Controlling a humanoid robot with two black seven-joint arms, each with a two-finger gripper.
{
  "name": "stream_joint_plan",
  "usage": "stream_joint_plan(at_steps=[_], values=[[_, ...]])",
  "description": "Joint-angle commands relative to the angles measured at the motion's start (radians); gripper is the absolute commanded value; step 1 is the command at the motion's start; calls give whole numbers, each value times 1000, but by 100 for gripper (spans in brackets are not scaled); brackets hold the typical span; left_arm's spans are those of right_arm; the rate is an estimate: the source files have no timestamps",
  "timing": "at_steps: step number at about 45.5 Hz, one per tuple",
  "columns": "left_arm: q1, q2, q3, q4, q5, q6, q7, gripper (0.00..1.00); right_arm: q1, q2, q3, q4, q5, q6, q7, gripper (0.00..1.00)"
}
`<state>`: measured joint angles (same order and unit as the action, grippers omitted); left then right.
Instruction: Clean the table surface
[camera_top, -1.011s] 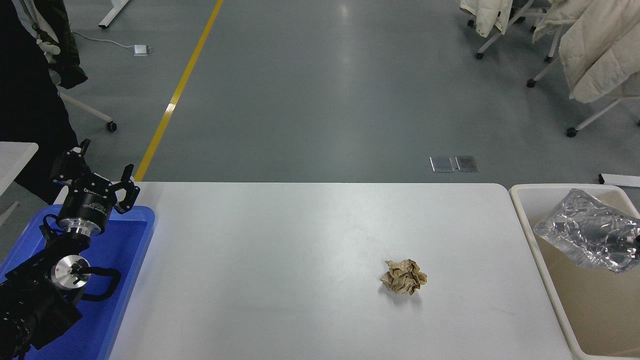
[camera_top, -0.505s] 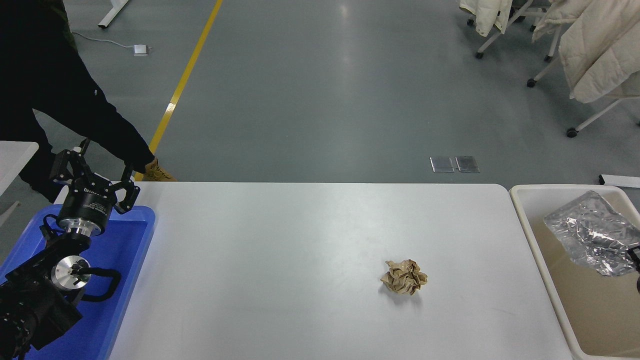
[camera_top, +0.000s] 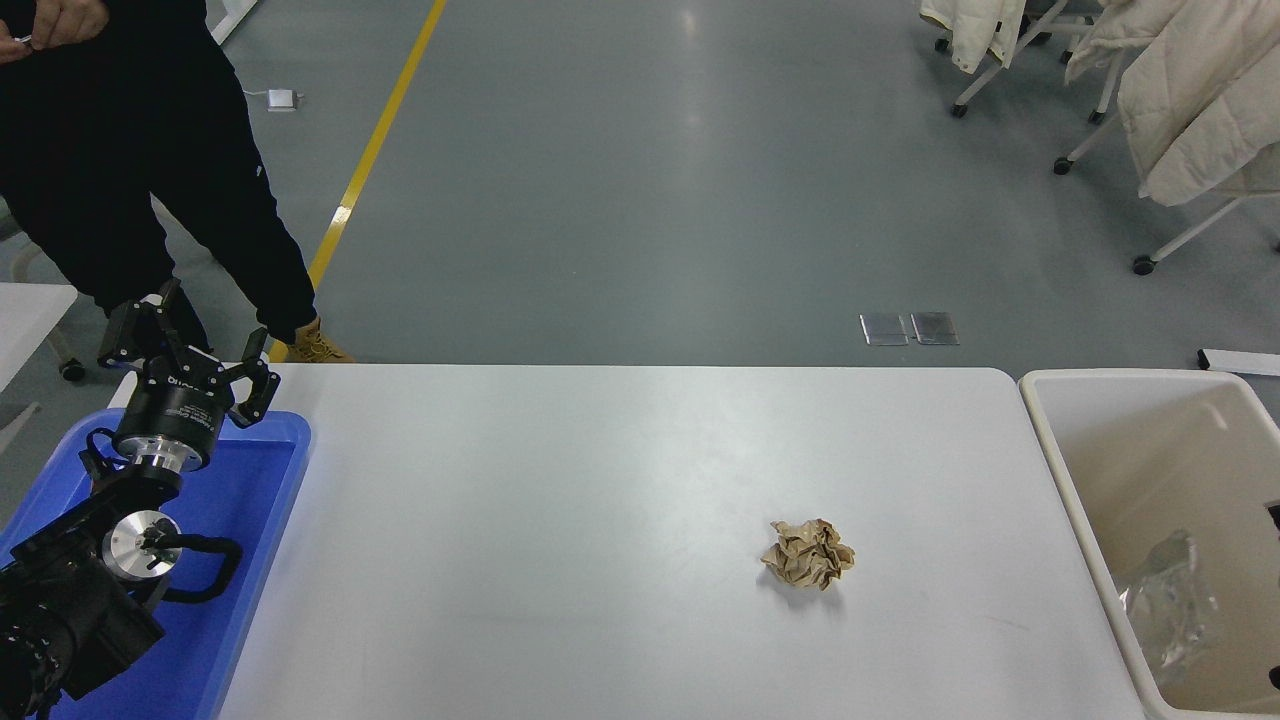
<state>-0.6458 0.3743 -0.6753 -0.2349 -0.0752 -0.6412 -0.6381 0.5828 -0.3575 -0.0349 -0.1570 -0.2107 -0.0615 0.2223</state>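
At the far left a person (camera_top: 150, 150) in black clothes stands behind the worktop, with one tan shoe (camera_top: 315, 345) just behind its far edge; in front of this person the left gripper (camera_top: 190, 345) hangs over the far end of a blue tray (camera_top: 255, 520), and its fingers (camera_top: 262, 385) are spread wide apart with nothing between them. The white worktop (camera_top: 560, 520) begins just to the right of these fingers and runs far to the right; it is glossy and mostly bare. Well to the right of the fingers, and nearer to me than they are, a crumpled ball of brown paper (camera_top: 808, 553) lies on the worktop; nothing touches it. Further right, beside the worktop's end, stands a beige bin (camera_top: 1075, 480); a crinkled clear plastic wrapper (camera_top: 1165, 610) is dropping into it. At the right edge only small dark parts show, so I cannot tell about the right gripper.
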Motion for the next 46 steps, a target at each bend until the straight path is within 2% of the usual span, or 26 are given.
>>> stream_joint_plan(at_steps=[1, 6, 11, 15, 20, 31, 46], values=[[0, 0, -1, 0, 0, 0, 0, 100, 9, -37, 3, 36, 8, -6, 0, 100], [0, 0, 0, 0, 0, 0, 0, 100, 25, -130, 4, 198, 8, -8, 5, 100], [0, 0, 0, 0, 0, 0, 0, 100, 74, -322, 19, 502, 8, -9, 17, 100], [0, 0, 0, 0, 0, 0, 0, 100, 91, -445, 134, 680, 8, -3, 43, 100], [0, 0, 0, 0, 0, 0, 0, 100, 91, -521, 297, 807, 7, -1, 52, 100], [0, 0, 0, 0, 0, 0, 0, 100, 91, -545, 489, 971, 5, 2, 52, 100], [-2, 0, 0, -1, 0, 0, 0, 100, 60, -407, 630, 1091, -9, -8, 54, 100]])
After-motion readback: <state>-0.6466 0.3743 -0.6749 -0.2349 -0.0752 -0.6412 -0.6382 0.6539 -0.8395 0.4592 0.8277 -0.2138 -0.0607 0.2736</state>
